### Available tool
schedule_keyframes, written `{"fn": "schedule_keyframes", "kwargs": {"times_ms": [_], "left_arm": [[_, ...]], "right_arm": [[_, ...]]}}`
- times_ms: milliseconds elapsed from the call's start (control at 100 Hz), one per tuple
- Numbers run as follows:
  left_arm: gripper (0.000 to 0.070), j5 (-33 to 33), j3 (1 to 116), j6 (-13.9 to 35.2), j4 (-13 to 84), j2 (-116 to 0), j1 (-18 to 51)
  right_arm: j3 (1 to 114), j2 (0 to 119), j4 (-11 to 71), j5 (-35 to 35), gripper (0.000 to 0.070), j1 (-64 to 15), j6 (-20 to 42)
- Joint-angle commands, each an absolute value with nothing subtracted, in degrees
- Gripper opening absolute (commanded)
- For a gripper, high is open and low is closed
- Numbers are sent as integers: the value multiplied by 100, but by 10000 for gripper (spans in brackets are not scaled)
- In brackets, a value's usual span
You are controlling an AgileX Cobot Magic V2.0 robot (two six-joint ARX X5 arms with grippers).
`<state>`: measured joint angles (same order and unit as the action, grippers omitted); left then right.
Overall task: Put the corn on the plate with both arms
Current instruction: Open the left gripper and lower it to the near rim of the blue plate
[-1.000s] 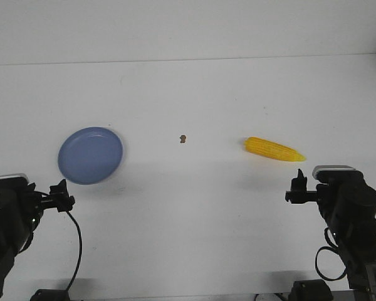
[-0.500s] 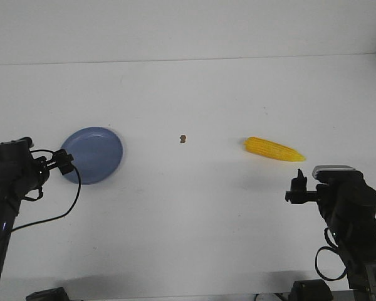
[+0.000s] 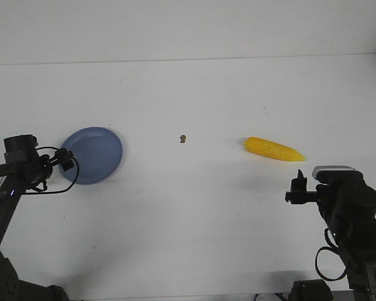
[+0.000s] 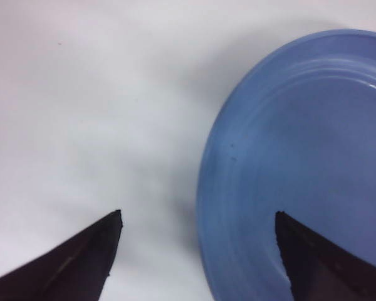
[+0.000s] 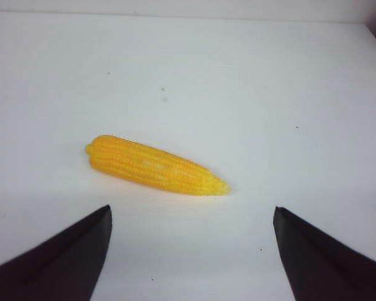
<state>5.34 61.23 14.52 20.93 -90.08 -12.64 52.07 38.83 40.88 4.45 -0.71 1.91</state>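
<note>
Smooth blue plate, bumpy corn

We count one corn cob, one blue plate and one small brown speck on one white table. We also see two black arms, each carrying one gripper: left, right.

I'm seeing two matte black arms. The left arm trails a thin looped black cable; the right arm is bulkier, capped by a silver-grey camera block, with a cable coil below. Both grippers' fingers are dark, pointed wedges.
</note>
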Motion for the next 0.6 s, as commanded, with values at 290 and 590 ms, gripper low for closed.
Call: {"fn": "schedule_keyframes", "kwargs": {"times_ms": [290,590], "left_arm": [[505,740,6224,1511,1833,-9515,-1295],[410,738,6224,1511,1809,-9531,-1232]], "right_arm": [[5304,3894,4040,429,542,-80,215],[5304,3896,4038,429,542,-80,215]]}}
